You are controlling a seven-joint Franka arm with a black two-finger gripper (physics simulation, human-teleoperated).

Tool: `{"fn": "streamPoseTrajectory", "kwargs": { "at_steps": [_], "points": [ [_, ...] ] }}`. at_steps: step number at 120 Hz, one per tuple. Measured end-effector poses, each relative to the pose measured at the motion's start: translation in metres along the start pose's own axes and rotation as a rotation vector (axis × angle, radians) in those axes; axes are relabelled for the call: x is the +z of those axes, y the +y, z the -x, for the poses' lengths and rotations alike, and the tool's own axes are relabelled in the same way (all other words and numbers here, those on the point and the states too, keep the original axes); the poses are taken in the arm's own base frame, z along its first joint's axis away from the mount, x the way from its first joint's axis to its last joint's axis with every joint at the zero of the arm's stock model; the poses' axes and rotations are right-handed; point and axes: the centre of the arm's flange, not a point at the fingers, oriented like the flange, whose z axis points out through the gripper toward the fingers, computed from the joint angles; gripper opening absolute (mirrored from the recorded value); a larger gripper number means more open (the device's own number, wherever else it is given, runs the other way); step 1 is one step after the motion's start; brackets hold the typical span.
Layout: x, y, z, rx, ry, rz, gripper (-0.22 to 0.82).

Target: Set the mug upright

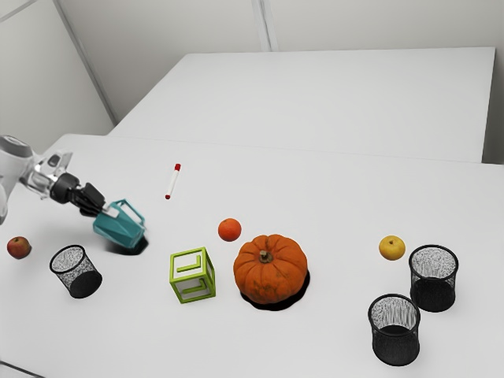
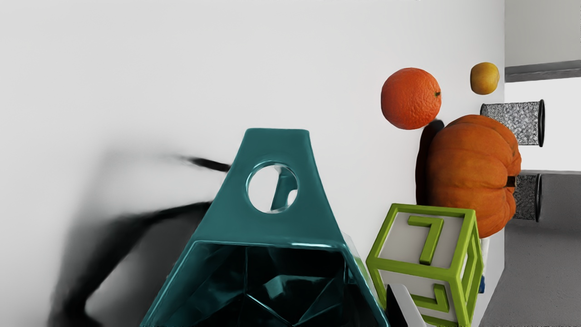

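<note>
You have the teal mug tipped over at the end of the black gripper, with its open mouth toward the gripper, but I can't tell if the fingers are spread or pinching it. If you let go while it leans like this, it could drop or flop onto its side, because its bottom isn't flat on the table. If you turn it with a weak hold, it could slip, and a wide swing could bump the green block or the near mesh cup.
</note>
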Motion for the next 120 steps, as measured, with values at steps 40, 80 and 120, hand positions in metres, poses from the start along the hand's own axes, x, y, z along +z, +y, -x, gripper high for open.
{"fn": "streamPoseTrajectory", "kwargs": {
  "at_steps": [40, 80, 120],
  "points": [
    [0.008, 0.144, -0.030, 0.180, -0.127, -0.246, -0.17],
    [0.075, 0.208, -0.062, 0.252, -0.254, -0.638, -0.18],
    [0.159, 0.196, -0.061, 0.280, -0.212, -0.864, -0.18]
  ]
}}
